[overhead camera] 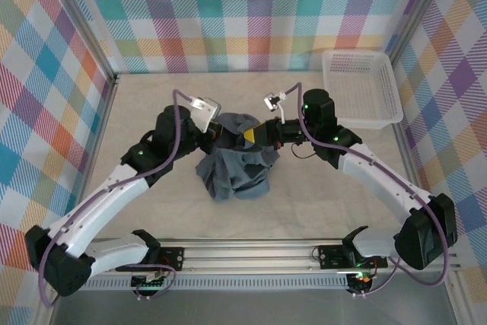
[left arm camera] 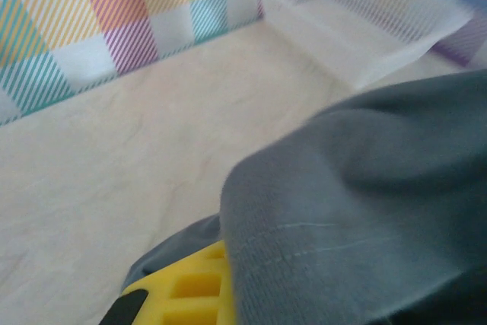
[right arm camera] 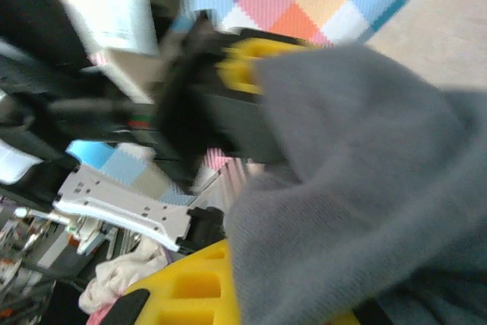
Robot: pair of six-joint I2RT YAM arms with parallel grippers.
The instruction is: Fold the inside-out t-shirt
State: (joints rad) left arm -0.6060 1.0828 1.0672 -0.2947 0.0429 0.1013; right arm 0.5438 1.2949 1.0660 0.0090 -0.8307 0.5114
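In the top view the bunched t-shirt [overhead camera: 236, 169] buries the fingertips of the left gripper [overhead camera: 219, 133] and the right gripper [overhead camera: 253, 136]. In the left wrist view grey cloth covers most of a yellow finger [left arm camera: 186, 291], which the bottom edge cuts off. The white mesh basket [left arm camera: 365, 28] is blurred and clipped at the top. In the right wrist view the left gripper is smeared by blur.

Slate-grey tee [overhead camera: 236, 174], wht basket [overhead camera: 359, 89], plaid walls [overhead camera: 228, 13]

Slate-grey t-shirt [overhead camera: 236, 174], crumpled central heap
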